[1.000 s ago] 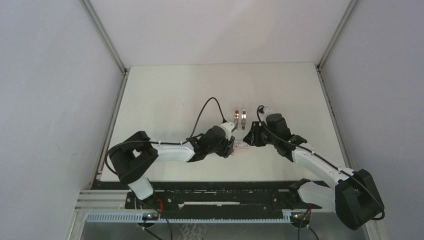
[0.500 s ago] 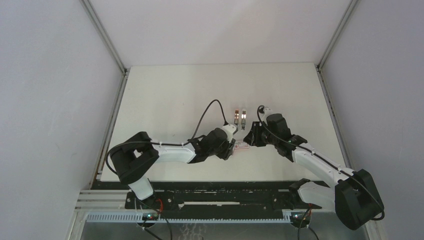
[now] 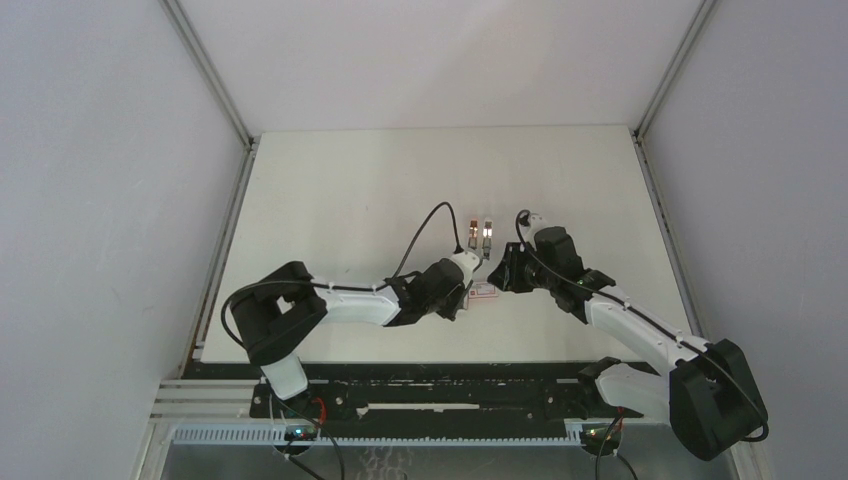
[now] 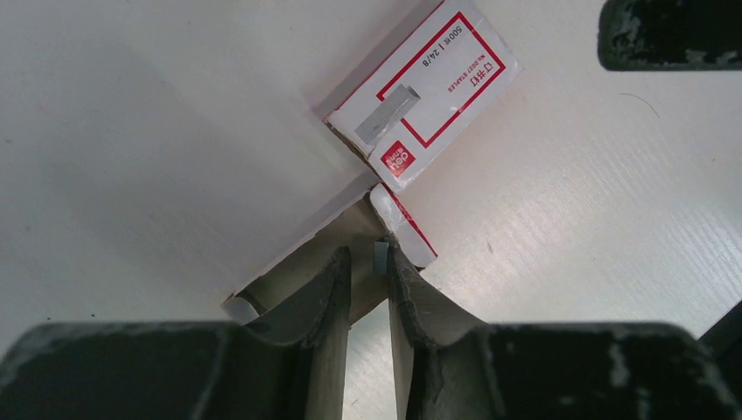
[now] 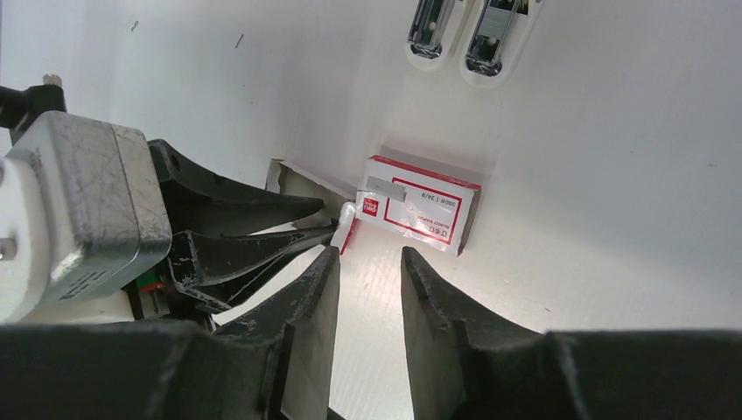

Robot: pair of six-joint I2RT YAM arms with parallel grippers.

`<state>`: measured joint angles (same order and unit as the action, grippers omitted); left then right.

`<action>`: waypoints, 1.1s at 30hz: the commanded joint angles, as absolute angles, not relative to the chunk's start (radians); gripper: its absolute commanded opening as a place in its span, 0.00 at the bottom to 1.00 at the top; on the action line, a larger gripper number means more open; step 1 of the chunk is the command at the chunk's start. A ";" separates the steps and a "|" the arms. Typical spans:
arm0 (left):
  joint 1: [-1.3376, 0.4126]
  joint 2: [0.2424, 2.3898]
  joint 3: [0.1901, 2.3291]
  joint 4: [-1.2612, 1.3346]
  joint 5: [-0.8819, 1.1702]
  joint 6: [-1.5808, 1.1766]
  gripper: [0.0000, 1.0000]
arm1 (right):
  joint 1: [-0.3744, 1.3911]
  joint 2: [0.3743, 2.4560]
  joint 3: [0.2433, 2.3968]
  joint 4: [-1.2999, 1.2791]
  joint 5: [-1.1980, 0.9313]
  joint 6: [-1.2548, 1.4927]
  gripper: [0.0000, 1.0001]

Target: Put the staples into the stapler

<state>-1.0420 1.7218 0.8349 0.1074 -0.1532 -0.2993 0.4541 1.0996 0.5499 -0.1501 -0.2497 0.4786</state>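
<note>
Grey metal, seemingly the end of the staples (image 4: 379, 254), is seen between the nearly closed fingers of the left gripper (image 4: 367, 256), though a firm hold cannot be confirmed. The tray (image 4: 282, 278) is slid out of the red-and-white carton (image 4: 424, 96). The right gripper (image 5: 370, 255) is held parted and empty just beside it. Nothing has been loaded into the two staplers (image 5: 492, 33) beyond.

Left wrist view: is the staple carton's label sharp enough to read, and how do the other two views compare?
Left wrist view: carton label crisp, the near left pincer soft and dark. Right wrist view: carton sharp, soft shadow along its far edge, staplers cropped at the top. Top external view: carton tiny, print unreadable.
</note>
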 commanded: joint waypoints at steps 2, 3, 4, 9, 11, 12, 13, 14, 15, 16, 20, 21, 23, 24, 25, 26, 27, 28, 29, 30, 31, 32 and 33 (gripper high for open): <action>-1.054 1.721 0.865 0.129 -0.140 -0.296 0.21 | 0.444 1.066 0.542 -0.114 -0.259 0.460 0.31; -1.053 1.716 0.858 0.137 -0.135 -0.305 0.19 | 0.443 1.064 0.542 -0.114 -0.260 0.460 0.31; -1.053 1.708 0.851 0.146 -0.130 -0.313 0.17 | 0.442 1.061 0.540 -0.114 -0.258 0.460 0.31; -1.047 1.652 0.807 0.191 -0.112 -0.355 0.10 | 0.436 1.055 0.537 -0.116 -0.256 0.460 0.31; -1.042 1.617 0.777 0.214 -0.113 -0.368 0.08 | 0.436 1.052 0.536 -0.117 -0.256 0.460 0.32; -1.040 1.596 0.760 0.227 -0.112 -0.372 0.08 | 0.436 1.050 0.535 -0.118 -0.257 0.460 0.31; -1.038 1.573 0.746 0.238 -0.112 -0.371 0.08 | 0.434 1.047 0.536 -0.118 -0.256 0.460 0.31; -1.038 1.554 0.732 0.244 -0.112 -0.368 0.07 | 0.433 1.045 0.535 -0.118 -0.256 0.461 0.31; -1.038 1.535 0.722 0.247 -0.110 -0.359 0.07 | 0.433 1.044 0.535 -0.119 -0.257 0.461 0.31; -1.039 1.521 0.714 0.246 -0.105 -0.344 0.07 | 0.432 1.042 0.535 -0.120 -0.258 0.463 0.31; -1.069 1.480 0.690 0.210 -0.125 -0.259 0.07 | 0.429 1.039 0.532 -0.120 -0.258 0.461 0.31; -1.081 1.476 0.685 0.192 -0.137 -0.245 0.07 | 0.429 1.037 0.531 -0.120 -0.258 0.462 0.31; -1.093 1.466 0.663 0.180 -0.152 -0.244 0.07 | 0.427 1.034 0.530 -0.119 -0.259 0.463 0.31; -1.096 1.461 0.653 0.181 -0.154 -0.250 0.07 | 0.425 1.034 0.529 -0.118 -0.259 0.463 0.31; -1.096 1.456 0.643 0.184 -0.157 -0.257 0.07 | 0.425 1.033 0.528 -0.118 -0.261 0.463 0.31; -1.096 1.451 0.633 0.187 -0.162 -0.264 0.07 | 0.424 1.032 0.528 -0.118 -0.261 0.463 0.31; -1.097 1.446 0.627 0.190 -0.170 -0.268 0.07 | 0.425 1.030 0.528 -0.118 -0.261 0.463 0.31; -1.097 1.443 0.625 0.192 -0.178 -0.276 0.07 | 0.424 1.028 0.526 -0.118 -0.261 0.463 0.31; -1.097 1.439 0.625 0.197 -0.178 -0.283 0.07 | 0.424 1.026 0.525 -0.118 -0.262 0.465 0.31; -1.098 1.439 0.628 0.202 -0.176 -0.284 0.07 | 0.424 1.026 0.525 -0.118 -0.261 0.465 0.31; -1.102 1.445 0.641 0.193 -0.186 -0.281 0.07 | 0.424 1.026 0.525 -0.119 -0.262 0.465 0.31; -1.110 1.458 0.662 0.168 -0.235 -0.271 0.07 | 0.423 1.026 0.525 -0.119 -0.263 0.465 0.31; -1.120 1.471 0.685 0.136 -0.285 -0.257 0.07 | 0.424 1.025 0.525 -0.120 -0.263 0.465 0.31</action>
<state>-1.0992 1.4849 0.6319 0.1612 -0.1623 -0.2848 0.4313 1.0512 0.5240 -0.1516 -0.2501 0.4786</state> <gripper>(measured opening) 0.076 0.314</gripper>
